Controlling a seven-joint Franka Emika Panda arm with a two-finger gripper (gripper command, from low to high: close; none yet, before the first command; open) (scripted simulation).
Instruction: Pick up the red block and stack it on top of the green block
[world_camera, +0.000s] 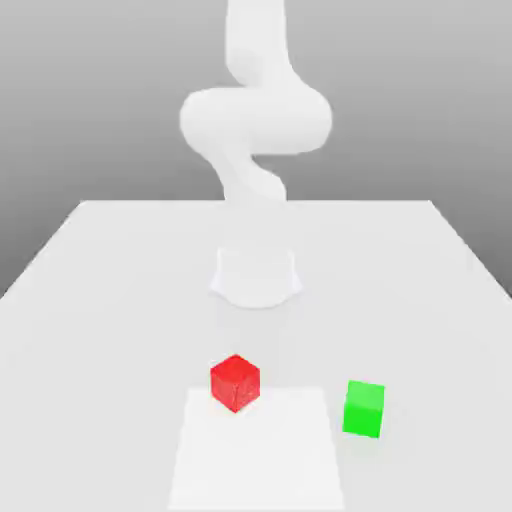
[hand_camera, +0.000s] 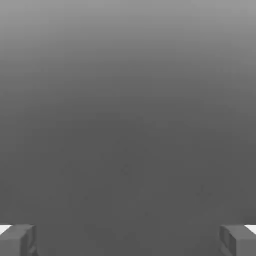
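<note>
One red block (world_camera: 235, 382), one green block (world_camera: 363, 408).

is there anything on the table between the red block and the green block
No. In the exterior view the stretch between the red block and the green block is bare white table; the two stand apart.

No writing, label, brand mark, number or sign can be read anywhere in these views. The red block (world_camera: 235, 382) has only a faint speckle on its faces, and the green block (world_camera: 363, 408) beside it is plain and smooth, with no characters on either.
</note>
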